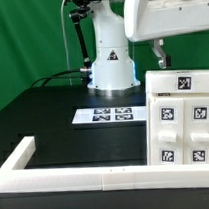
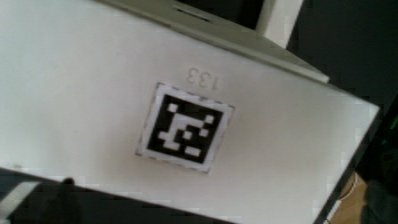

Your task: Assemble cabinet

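The white cabinet (image 1: 178,98) stands at the exterior view's right. It is a boxy stack of white parts with one tag (image 1: 181,83) on top and several tags on its front. My gripper (image 1: 161,61) hangs just above the cabinet's top back edge and holds nothing. In the wrist view a white cabinet face (image 2: 267,100) with one black-and-white tag (image 2: 183,127) fills the picture, very close. A dark finger (image 2: 32,200) shows at one corner, and the jaws stand wide apart.
The marker board (image 1: 115,115) lies flat on the black table in front of the robot base (image 1: 110,70). A long low white rail (image 1: 87,181) edges the table's front and turns back at the exterior view's left (image 1: 17,153).
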`<state>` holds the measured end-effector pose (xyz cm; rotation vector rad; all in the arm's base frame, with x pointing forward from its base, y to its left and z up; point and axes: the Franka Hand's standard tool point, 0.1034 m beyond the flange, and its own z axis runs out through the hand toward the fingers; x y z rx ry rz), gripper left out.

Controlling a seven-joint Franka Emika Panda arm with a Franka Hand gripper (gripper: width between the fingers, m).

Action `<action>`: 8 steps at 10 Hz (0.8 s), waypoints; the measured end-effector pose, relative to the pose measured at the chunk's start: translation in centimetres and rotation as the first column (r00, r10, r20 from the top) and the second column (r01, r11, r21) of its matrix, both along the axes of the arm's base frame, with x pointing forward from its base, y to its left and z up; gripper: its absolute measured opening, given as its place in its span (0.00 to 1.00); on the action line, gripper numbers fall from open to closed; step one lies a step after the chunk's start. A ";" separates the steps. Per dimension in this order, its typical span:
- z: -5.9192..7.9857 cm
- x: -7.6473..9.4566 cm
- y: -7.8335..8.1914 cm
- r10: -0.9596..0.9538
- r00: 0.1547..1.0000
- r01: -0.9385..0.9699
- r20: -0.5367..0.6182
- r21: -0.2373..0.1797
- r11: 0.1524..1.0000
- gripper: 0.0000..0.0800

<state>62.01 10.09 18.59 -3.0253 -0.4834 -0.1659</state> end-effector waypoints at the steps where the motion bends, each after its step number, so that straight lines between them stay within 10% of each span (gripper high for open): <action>1: 0.0 0.0 0.0 0.078 0.997 -0.077 0.007 -0.008 0.997 1.00; 8: -0.9 -0.7 -0.7 0.743 0.669 -0.739 -0.012 -0.123 0.663 1.00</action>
